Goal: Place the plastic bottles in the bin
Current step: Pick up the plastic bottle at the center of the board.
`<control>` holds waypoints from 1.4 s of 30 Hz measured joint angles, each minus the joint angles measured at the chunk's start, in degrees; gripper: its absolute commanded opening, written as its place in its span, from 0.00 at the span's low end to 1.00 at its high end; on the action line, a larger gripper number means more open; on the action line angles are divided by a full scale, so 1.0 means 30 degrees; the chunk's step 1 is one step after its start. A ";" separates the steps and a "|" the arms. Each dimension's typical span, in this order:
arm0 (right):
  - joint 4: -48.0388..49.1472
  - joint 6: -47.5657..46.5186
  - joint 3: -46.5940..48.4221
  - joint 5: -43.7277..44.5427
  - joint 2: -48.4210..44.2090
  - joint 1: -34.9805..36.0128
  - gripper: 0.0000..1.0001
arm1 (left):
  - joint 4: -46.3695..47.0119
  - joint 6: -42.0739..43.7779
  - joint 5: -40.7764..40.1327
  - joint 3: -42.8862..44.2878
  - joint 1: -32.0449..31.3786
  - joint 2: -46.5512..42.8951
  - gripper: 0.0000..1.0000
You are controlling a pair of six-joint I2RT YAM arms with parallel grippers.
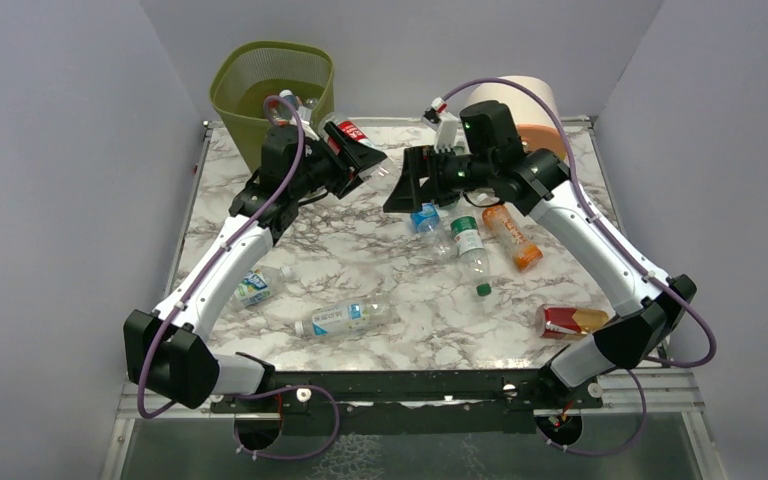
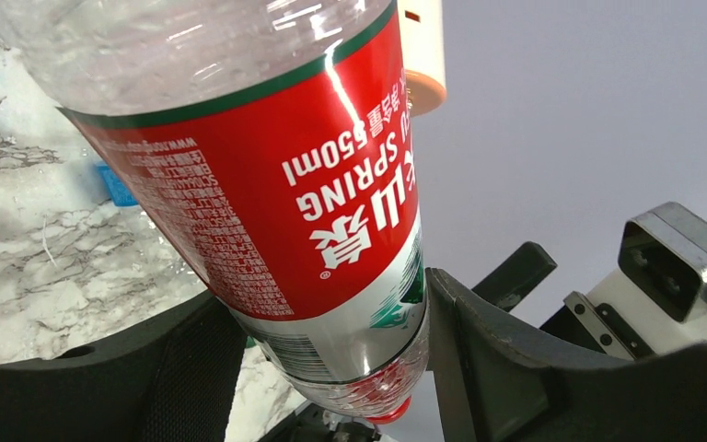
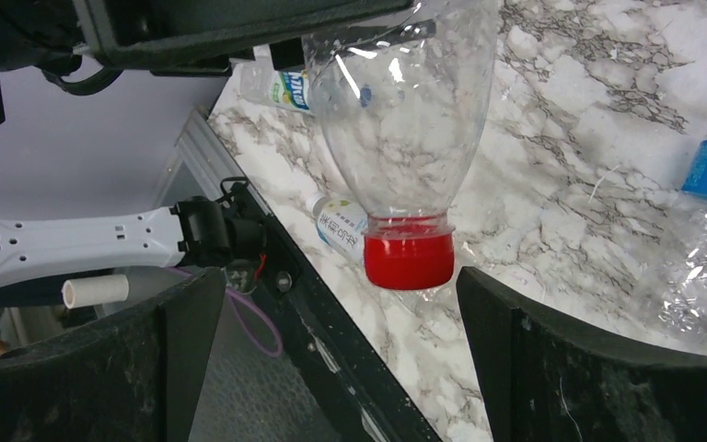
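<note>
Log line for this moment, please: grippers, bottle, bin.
left gripper: shut on red-label bottle, near bin, not over it | right gripper: open, jaws flanking red cap, no contact | loose bottles: on table

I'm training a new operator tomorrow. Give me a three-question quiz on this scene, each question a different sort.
1. True or false: the left gripper is shut on the red-label bottle.
2. The right gripper is: A open, B shut.
3. Fill in: the bin stands at the table's far ___ corner.
Key: 1 true; 2 A; 3 left.
</note>
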 measured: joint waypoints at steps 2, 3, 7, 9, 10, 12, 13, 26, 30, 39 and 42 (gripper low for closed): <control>-0.0015 0.0000 -0.0109 0.0015 -0.0277 0.0000 1.00 | -0.0066 0.0095 0.0000 0.0219 0.0000 0.0189 0.69; -0.0036 0.0000 -0.0233 0.0029 -0.0517 0.0000 1.00 | -0.0066 0.0160 -0.0007 0.0328 0.0000 0.0277 0.69; -0.0277 0.0000 -0.0517 0.0117 -0.1392 0.0000 0.99 | -0.0146 0.0306 -0.0022 0.0699 0.0000 0.0444 0.69; -0.0437 0.0000 -0.0656 0.0160 -0.1770 0.0000 0.99 | -0.0233 0.0379 -0.0066 0.0845 0.0000 0.0452 0.69; -0.0495 0.0000 -0.0743 0.0175 -0.1931 0.0000 0.99 | -0.0248 0.0401 -0.0080 0.0889 0.0000 0.0452 0.69; -0.0619 0.0000 -0.0918 0.0219 -0.2200 0.0015 0.99 | -0.0284 0.0452 -0.0109 0.0903 0.0000 0.0452 0.69; -0.0692 0.0000 -0.1005 0.0226 -0.2295 0.0022 0.99 | -0.0364 0.0495 -0.0138 0.0903 0.0000 0.0452 0.69; -0.1086 0.0153 -0.1909 0.0306 -0.3220 0.0066 0.99 | -0.1377 0.1115 -0.0452 0.2193 0.0007 0.0605 0.69; -0.1086 0.0153 -0.1938 0.0306 -0.3315 0.0066 0.99 | -0.1457 0.1625 -0.0481 0.3555 0.0029 0.0911 0.69; -0.1086 0.0153 -0.1938 0.0306 -0.3315 0.0066 0.99 | -0.2317 0.2965 -0.0423 0.6455 0.0918 0.2200 0.69; -0.1086 0.0153 -0.1938 0.0306 -0.3315 0.0066 1.00 | -0.2492 0.3198 -0.0277 0.7650 0.1829 0.3053 0.69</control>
